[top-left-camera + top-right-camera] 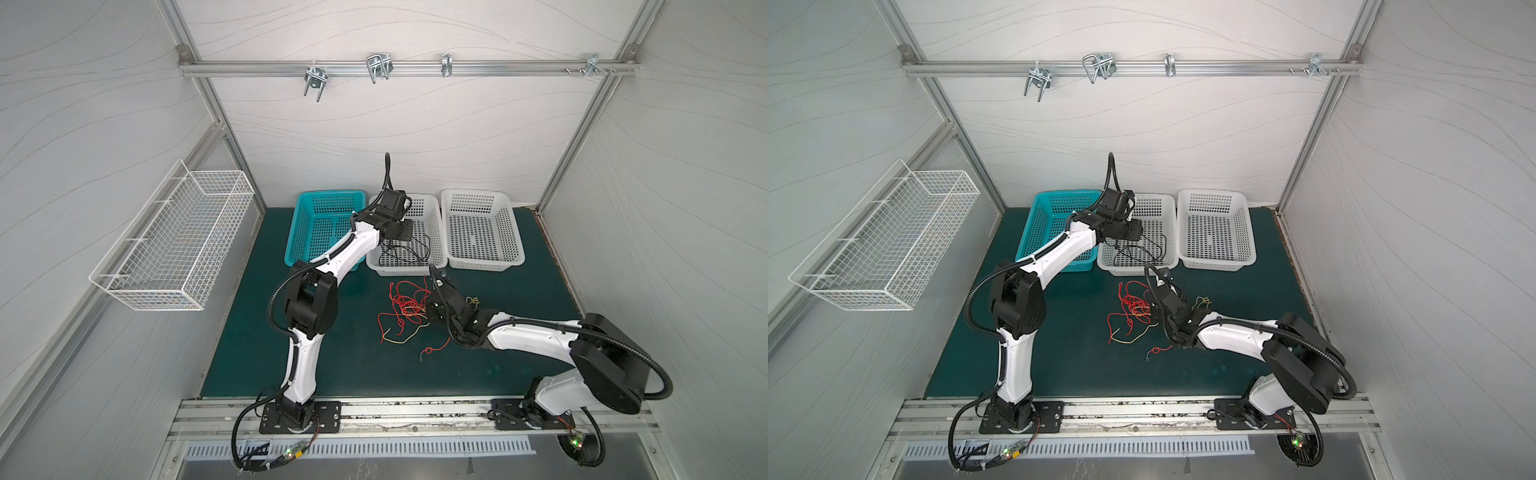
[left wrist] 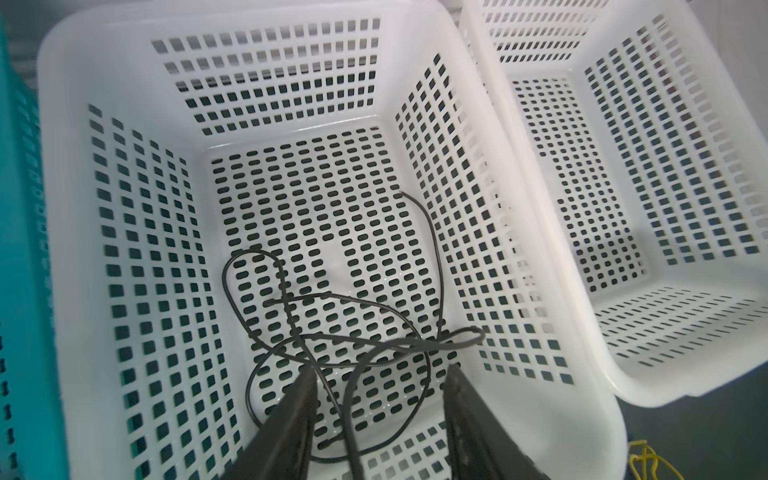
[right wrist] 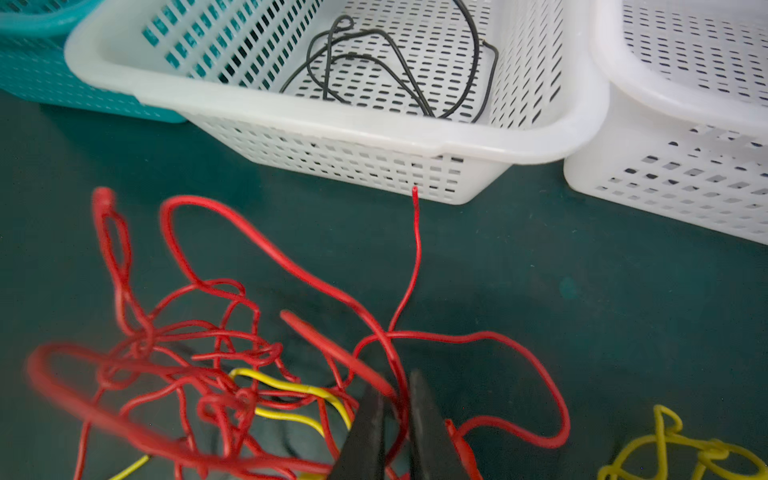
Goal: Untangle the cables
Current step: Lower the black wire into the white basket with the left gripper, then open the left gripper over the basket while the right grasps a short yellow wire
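A black cable (image 2: 353,316) lies loosely coiled on the floor of the middle white basket (image 1: 409,271). My left gripper (image 2: 380,370) hangs over it, open, with one black strand running loose between the jaws. On the green mat in front of the baskets lies a tangle of red cables (image 1: 405,305) with a yellow cable (image 1: 399,338) woven through it. My right gripper (image 3: 395,384) sits low at the tangle's right side, its jaws nearly together around a red strand (image 3: 401,415). A small separate yellow cable bundle (image 3: 673,449) lies just right of that gripper.
A teal basket (image 1: 316,195) stands left of the middle basket and a second white basket (image 1: 486,266) right of it, along the back wall. A white wire basket (image 1: 166,249) hangs on the left wall. Metal hooks (image 1: 378,68) hang from the rail above.
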`<state>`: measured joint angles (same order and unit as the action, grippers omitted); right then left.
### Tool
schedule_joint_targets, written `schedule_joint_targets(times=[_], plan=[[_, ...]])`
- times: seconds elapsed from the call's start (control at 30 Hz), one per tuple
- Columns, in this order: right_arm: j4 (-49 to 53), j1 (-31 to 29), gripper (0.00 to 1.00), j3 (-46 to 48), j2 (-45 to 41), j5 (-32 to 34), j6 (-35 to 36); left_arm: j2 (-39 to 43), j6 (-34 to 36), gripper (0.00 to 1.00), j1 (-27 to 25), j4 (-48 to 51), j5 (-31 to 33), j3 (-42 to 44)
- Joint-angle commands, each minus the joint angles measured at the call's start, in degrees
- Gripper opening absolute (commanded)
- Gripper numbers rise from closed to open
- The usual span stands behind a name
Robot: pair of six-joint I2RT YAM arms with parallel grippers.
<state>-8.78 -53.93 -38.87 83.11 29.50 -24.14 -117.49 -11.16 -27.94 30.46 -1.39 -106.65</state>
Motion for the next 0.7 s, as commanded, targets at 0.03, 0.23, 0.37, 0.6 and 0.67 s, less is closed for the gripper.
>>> schedule_joint_targets(times=[0.03, 0.23, 0.37, 0.6, 0.67], plan=[[1.62, 0.38, 0.19, -2.66, 0.71, -0.08, -0.31, 6.47, 0.35, 0.56, -0.62, -3.49, -1.46, 3.8], [2.97, 1.46, 0.29, -4.02, 0.69, -1.32, -0.05, 11.4, 0.66, 0.75, -0.66, -5.77, -2.99, 8.77], [4.58, 2.14, 0.36, -4.73, -0.21, -1.39, 0.01, 14.55, 0.04, 0.76, -0.71, -7.34, -3.28, 12.34], [15.95, 8.4, 0.43, -6.04, -4.43, -2.43, -7.88, 21.11, -2.01, 0.76, -0.71, -11.89, -5.08, 21.44], [19.58, 10.74, 0.48, -5.63, -6.48, -2.01, -9.88, 23.16, -2.7, 0.76, -0.83, -13.39, -5.38, 24.51]])
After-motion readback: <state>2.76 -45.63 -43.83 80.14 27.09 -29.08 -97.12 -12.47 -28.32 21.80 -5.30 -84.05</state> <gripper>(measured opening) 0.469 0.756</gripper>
